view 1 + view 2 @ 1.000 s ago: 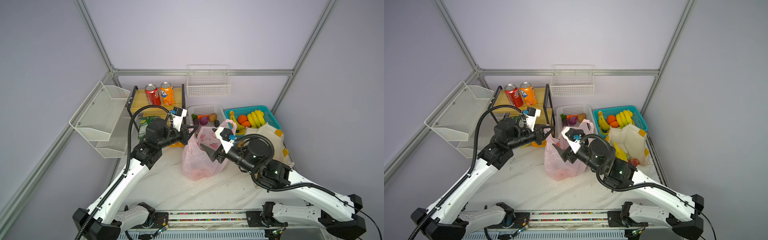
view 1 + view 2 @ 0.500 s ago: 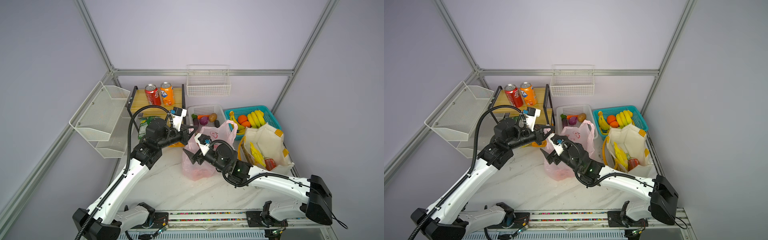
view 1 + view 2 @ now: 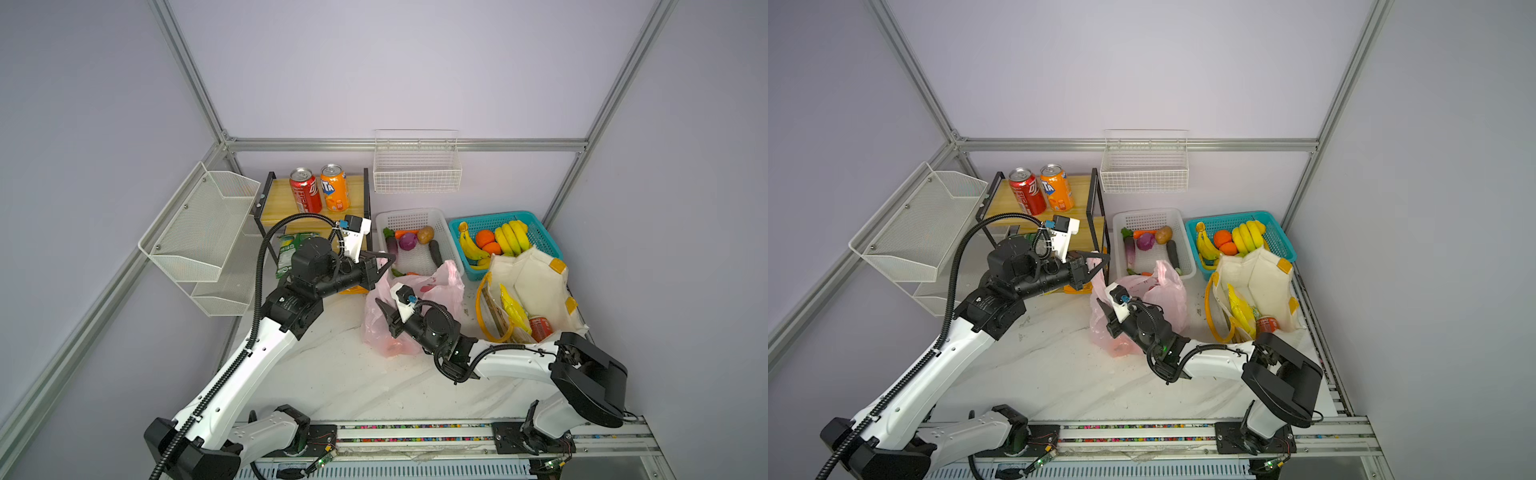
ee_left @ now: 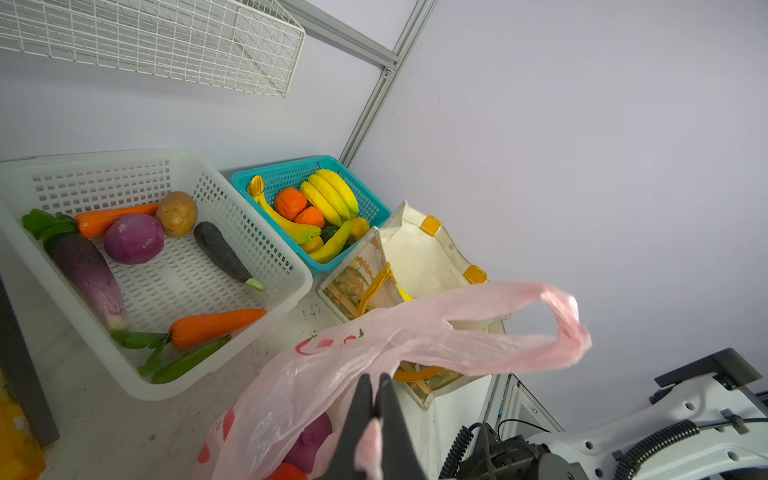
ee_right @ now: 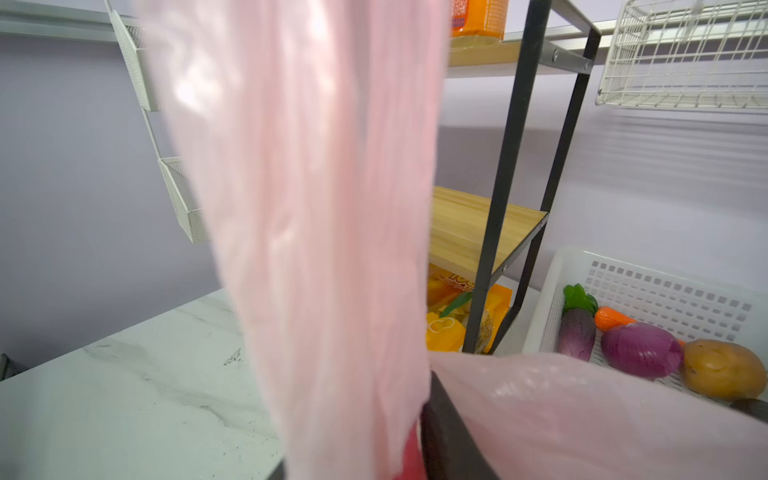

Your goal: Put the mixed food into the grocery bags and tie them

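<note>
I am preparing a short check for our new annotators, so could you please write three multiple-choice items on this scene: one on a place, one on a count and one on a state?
1. Where do the bananas lie?
A) in the white basket
B) in the teal basket
C) in the cream tote

2. How many soda cans stand on the top wooden shelf?
A) one
B) two
C) three

3. In what state is the left gripper?
A) open above the table
B) shut on a carrot
C) shut on the pink bag

Key:
1 B: the yellow bunch lies within the teal mesh walls.
2 B: a red can and an orange can stand side by side.
3 C: in the left wrist view its jaws pinch pink plastic.
</note>
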Motion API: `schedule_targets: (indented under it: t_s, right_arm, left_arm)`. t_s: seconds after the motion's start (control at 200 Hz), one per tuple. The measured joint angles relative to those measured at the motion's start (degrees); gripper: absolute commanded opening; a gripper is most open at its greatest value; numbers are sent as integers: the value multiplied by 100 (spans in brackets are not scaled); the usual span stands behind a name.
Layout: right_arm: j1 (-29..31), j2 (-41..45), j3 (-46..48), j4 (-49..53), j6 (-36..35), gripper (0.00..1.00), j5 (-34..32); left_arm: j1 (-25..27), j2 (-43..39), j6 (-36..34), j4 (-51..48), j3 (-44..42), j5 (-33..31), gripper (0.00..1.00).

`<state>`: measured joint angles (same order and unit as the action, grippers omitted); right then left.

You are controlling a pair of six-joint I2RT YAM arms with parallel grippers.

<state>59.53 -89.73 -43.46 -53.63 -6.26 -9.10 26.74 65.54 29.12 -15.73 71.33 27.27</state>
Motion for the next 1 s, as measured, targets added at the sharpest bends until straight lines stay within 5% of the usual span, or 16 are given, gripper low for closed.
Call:
schedule_targets:
  t_s: [0.06, 0.31, 0.43, 0.885, 1.0]
  right_arm:
    - [-2, 37, -2, -31, 28, 19, 37]
    - [-105, 299, 85, -13, 232, 11, 407]
    - [-216, 361, 94, -2, 328, 11, 706]
    - [-302, 391, 92, 358, 413, 10, 1215]
    - [-304, 391, 92, 385, 424, 10, 1314]
  left_arm:
    - [0, -7, -17, 4, 0, 0, 2]
    - [-17, -240, -616, -330, 4, -35, 47]
    - [-57, -428, -1292, -656, 7, -15, 59]
    - [-149, -369, -2396, -1034, 22, 1143, 81]
    - [-234, -455, -2750, -1235, 22, 1241, 78]
